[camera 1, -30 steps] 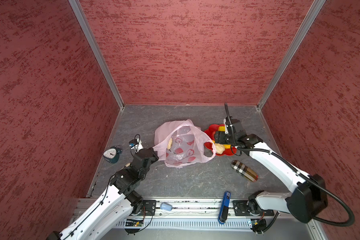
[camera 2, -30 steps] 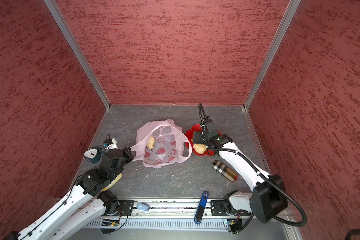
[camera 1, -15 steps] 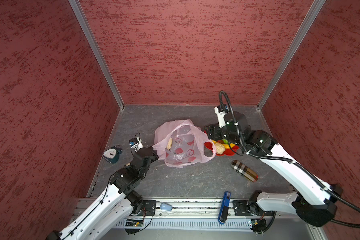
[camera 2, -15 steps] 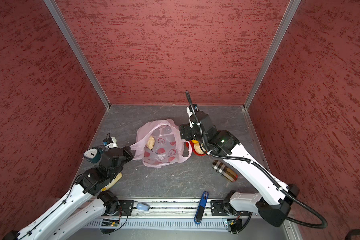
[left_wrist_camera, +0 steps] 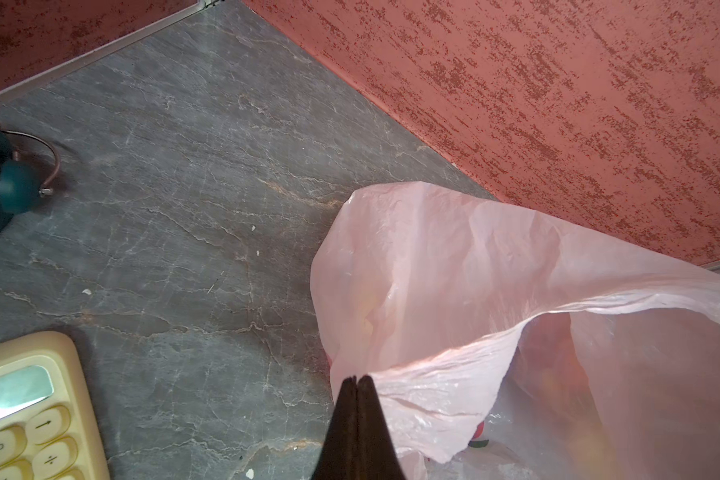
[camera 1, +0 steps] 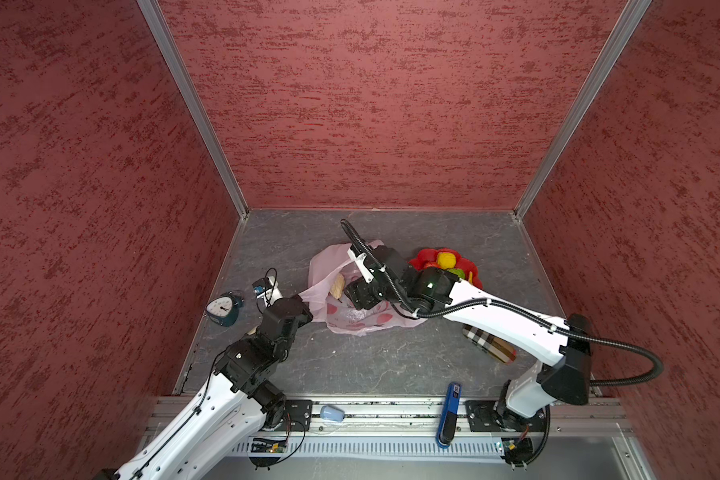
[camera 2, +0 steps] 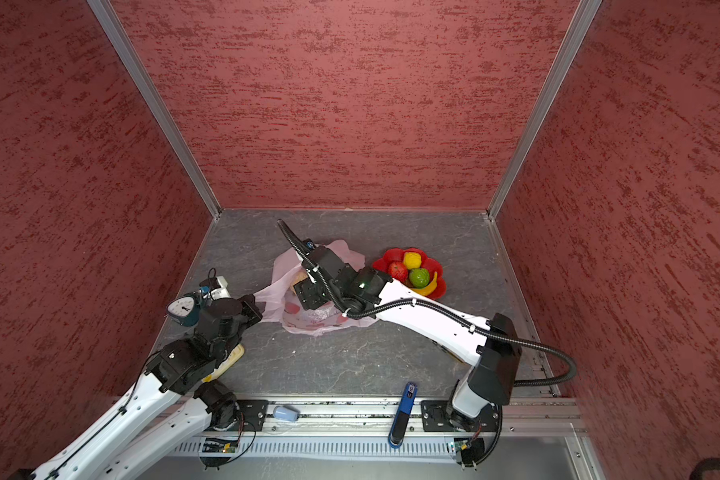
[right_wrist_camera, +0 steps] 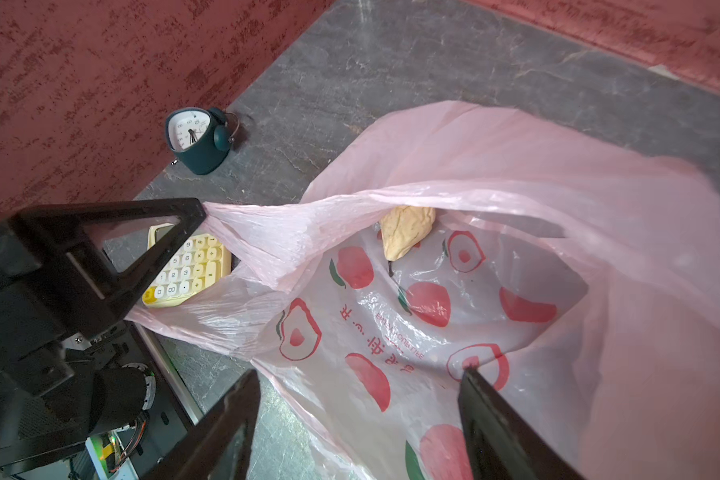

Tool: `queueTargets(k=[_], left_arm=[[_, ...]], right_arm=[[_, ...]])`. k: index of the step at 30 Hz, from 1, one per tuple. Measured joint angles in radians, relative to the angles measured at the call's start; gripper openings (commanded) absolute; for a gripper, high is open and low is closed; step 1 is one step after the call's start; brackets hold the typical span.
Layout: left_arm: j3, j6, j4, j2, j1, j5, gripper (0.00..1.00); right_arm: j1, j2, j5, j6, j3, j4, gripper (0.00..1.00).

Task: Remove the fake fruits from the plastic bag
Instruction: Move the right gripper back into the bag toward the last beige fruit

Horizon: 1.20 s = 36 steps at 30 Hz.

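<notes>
Bag of thin pink plastic lies in the middle of the tabletop, mouth open. The left hand, pressed together, pinches its left edge. The right hand hovers spread over the mouth, holding nothing. One beige lumpy fruit lies inside. At the right, the red dish holds an apple, a yellow round fruit, a green round fruit and a banana.

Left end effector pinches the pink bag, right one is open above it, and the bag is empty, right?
Not empty: the right wrist view shows a beige lumpy fruit inside the plastic bag. The rest is correct.
</notes>
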Motion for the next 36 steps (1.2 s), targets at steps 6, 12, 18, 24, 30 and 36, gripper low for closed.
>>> queueTargets(k=[6, 12, 18, 24, 30, 36], left_arm=[[0.0, 0.001, -0.024, -0.007, 0.0, -0.012, 0.04], [0.0, 0.0, -0.045, -0.034, 0.0, -0.031, 0.04], [0.01, 0.0, -0.066, -0.062, 0.0, -0.033, 0.04], [0.013, -0.008, -0.083, -0.084, 0.0, -0.03, 0.04], [0.013, -0.008, -0.091, -0.084, 0.0, -0.005, 0.04], [0.013, -0.008, -0.095, -0.081, 0.0, 0.019, 0.04]], right_arm=[[0.002, 0.087, -0.033, 0.019, -0.002, 0.035, 0.73], [0.003, 0.166, -0.048, 0.069, -0.019, 0.072, 0.73], [0.003, 0.227, -0.026, 0.137, -0.024, 0.125, 0.73], [0.0, 0.288, 0.026, 0.207, -0.024, 0.203, 0.73], [-0.015, 0.366, 0.045, 0.244, -0.024, 0.275, 0.72], [-0.026, 0.416, 0.061, 0.255, -0.022, 0.327, 0.72]])
